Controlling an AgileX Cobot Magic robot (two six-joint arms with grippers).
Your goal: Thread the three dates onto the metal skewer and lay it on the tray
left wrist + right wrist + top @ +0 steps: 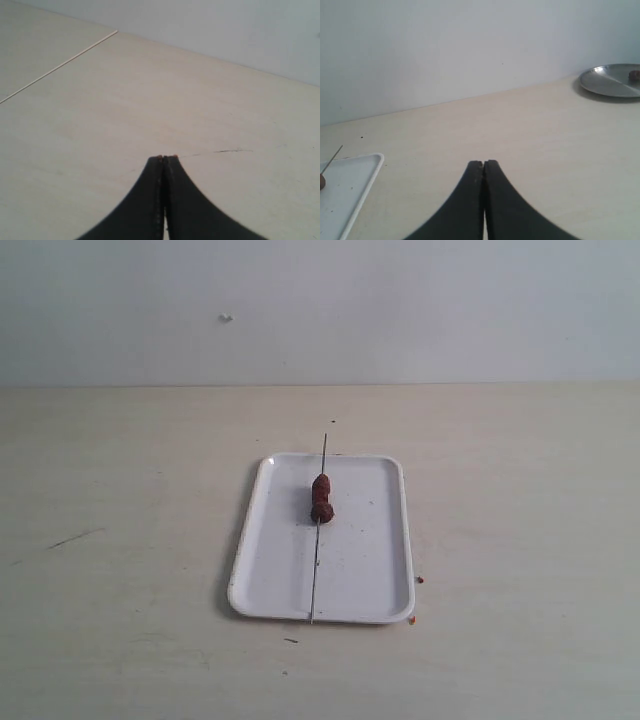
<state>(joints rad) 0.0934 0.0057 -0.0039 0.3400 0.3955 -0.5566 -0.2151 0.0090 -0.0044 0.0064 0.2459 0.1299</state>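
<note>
Metal skewer (316,560) lies on the tray (362,570), its dates (321,499) too clumped to count; left pincer (164,158) and right pincer (483,162) closed, empty.

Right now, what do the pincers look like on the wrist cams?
Left pincer: matte black, two halves wide at the base, curving in to a narrow tip, with tiny reddish specks there. Right pincer: same black curved shape, tip plain. No cables or markings visible.
</note>
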